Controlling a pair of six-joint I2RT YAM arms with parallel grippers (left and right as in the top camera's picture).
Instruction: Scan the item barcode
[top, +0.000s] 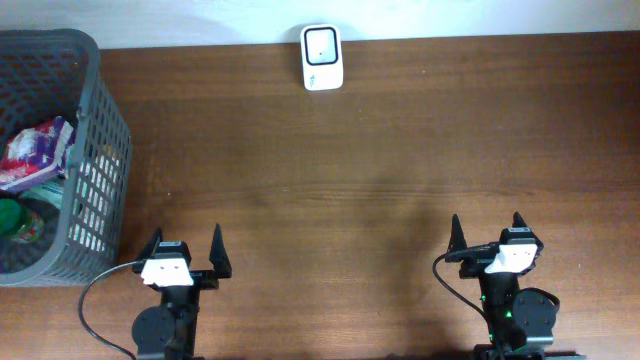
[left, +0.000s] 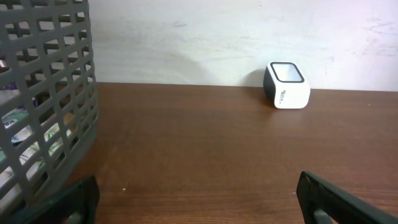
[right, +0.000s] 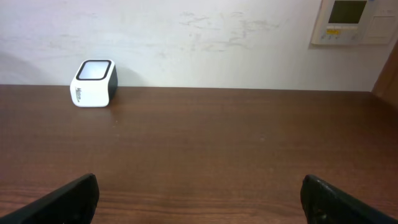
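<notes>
Plainly, the left jaws and the right jaws stood spread wide and held nothing, low at the near edge of the bench (top: 380, 170).
We saw the white scanner (top: 322, 57) at the far edge against the wall, well apart from both. It lay ahead and to the right of the left jaws, ahead and to the left of the right jaws. A purple-and-white packet (top: 35, 150) and a green item (top: 12, 220) lay inside the grey basket (top: 100, 170) at the bench's left end. The basket stood near the left jaws, on their left and not touching; the right jaws were well apart from it.
</notes>
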